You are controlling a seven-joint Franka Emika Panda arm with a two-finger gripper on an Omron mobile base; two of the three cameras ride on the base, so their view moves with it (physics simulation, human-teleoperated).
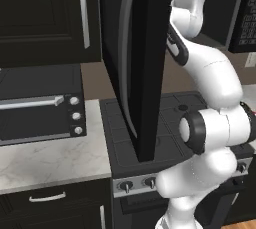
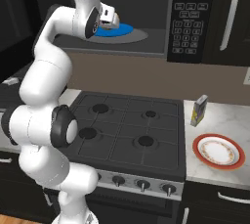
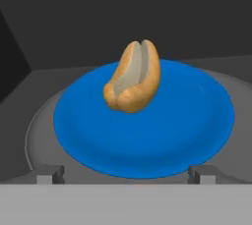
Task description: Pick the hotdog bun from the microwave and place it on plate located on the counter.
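The hotdog bun [image 3: 132,77], tan and split along its top, lies on a blue dish [image 3: 147,135] on the grey turntable inside the microwave [image 2: 193,17]. My gripper [image 3: 125,174] faces the bun from just outside the dish's near rim, open, with the fingertips [image 3: 49,172] set wide apart and nothing between them. In the right base view the gripper [image 2: 115,20] reaches into the microwave's open cavity, over the left part of the blue dish [image 2: 124,29]. The plate [image 2: 218,152], white with a red rim, sits on the counter right of the stove.
The microwave's open black door [image 1: 147,73] with its curved silver handle stands out over the stove [image 2: 127,125]. A small carton [image 2: 198,110] stands behind the plate. A black oven with three knobs [image 1: 40,110] sits on the left counter.
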